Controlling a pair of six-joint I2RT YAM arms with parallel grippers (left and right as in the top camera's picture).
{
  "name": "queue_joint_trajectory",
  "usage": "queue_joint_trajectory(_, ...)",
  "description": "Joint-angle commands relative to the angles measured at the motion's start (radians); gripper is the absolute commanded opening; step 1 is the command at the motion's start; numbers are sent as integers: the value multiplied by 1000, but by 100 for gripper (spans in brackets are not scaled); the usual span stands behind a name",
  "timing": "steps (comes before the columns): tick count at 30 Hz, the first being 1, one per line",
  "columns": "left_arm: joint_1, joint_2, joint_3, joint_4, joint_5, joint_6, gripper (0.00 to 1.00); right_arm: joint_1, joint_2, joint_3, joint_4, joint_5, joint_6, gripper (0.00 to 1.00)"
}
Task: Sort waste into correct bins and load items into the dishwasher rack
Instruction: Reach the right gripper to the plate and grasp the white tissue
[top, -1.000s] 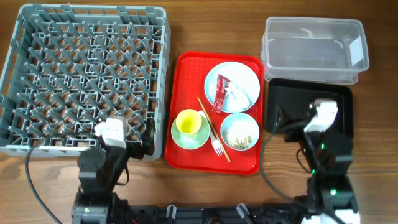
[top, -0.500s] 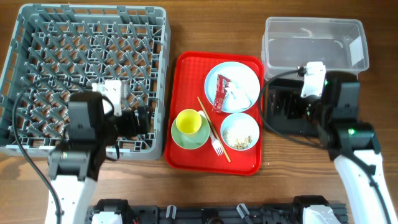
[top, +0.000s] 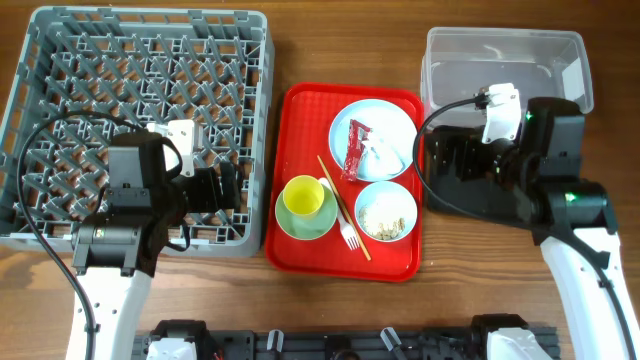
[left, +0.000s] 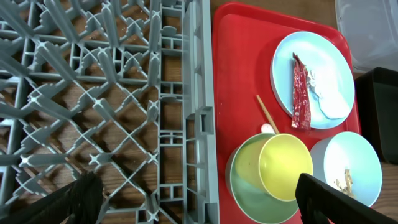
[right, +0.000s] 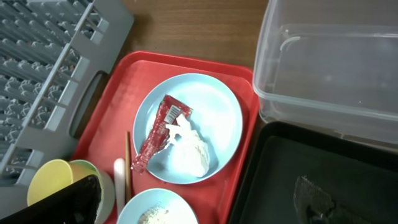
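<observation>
- Both arms have come up from a folded pose at your near table edge in the last second. No object has shifted.
- The left gripper (left: 199, 183) now hangs over the near right part of the large grey plastic pegged rack (top: 150, 12). Its fingers are spread wide with nothing between them, and it faces the flat red tray (top: 300, 110).
- The right gripper (right: 196, 186) now sits above the shallow black rectangular tray (top: 450, 203). It is also spread wide and empty, and it looks left across the red tray.
- Nearest on the red tray is the white plastic fork (top: 349, 237).
- Just beyond the fork is the light blue bowl (top: 410, 200), which holds the whitish rice-like scraps (top: 383, 218).
- Left of the bowl, the yellow cup (top: 303, 196) stands on the pale green saucer (top: 290, 228).
- The thin wooden chopsticks (top: 343, 207) lie aslant between cup and bowl.
- Farther back is the light blue round plate (top: 385, 115). It carries the red snack wrapper (top: 355, 152), which touches the crumpled white tissue (top: 385, 152).
- Farthest, the clear rectangular plastic tub (top: 500, 100) sits behind the black tray. You can see nothing in it.
- The rack pegs carry no dishes yet.
- Judgement: this is approach only, so sorting and loading are both wholly ahead of you. The right arm is placed to take the wrapper or tissue, and the left arm the cup.
</observation>
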Motion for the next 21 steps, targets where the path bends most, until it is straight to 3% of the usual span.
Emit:
queue_joint_trajectory(1,-3,3,19,13,1,-10,100,66,62,100,-26,18,-17,100)
queue_joint_trajectory(9,-3,3,19,14,1,-10,100,200,267,205,-68,153,-9,90)
queue_joint_trajectory(16,-3,3,19,13,1,-10,100,231,502,204,-52,190,54,61)
queue_joint_trajectory(21,-3,3,19,13,1,-10,100,231,647,204,-19,186,86,61)
